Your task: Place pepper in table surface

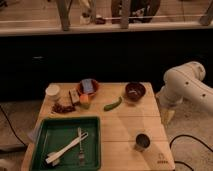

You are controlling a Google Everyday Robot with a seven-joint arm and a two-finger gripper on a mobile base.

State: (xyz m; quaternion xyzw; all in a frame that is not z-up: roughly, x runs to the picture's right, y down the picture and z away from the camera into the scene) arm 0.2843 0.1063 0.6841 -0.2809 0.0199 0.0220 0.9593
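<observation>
Pepper [112, 104] is lying in the middle of the desk [125, 131], well apart from the claw [167, 116]. Nearest, a green tray [55, 134] is filling the front left and a dark cup [141, 142] is standing front right, where a swinging arm could be tipping it. Farther back, the claw is hanging beside the desk's right edge; whether it is wide or narrow I cannot tell. Behind, a dark bowl [135, 91] is crowding the pepper.

Pretty dim overall, warm yellowish light. The desk [125, 127] catches most of it, with a darker wedge running toward 5 o'clock around the dark cup [142, 142]. Wide black band behind it, brighter strip at 12. The hand [167, 116] hangs at 3 o'clock, just off the desk edge, lit pale.
</observation>
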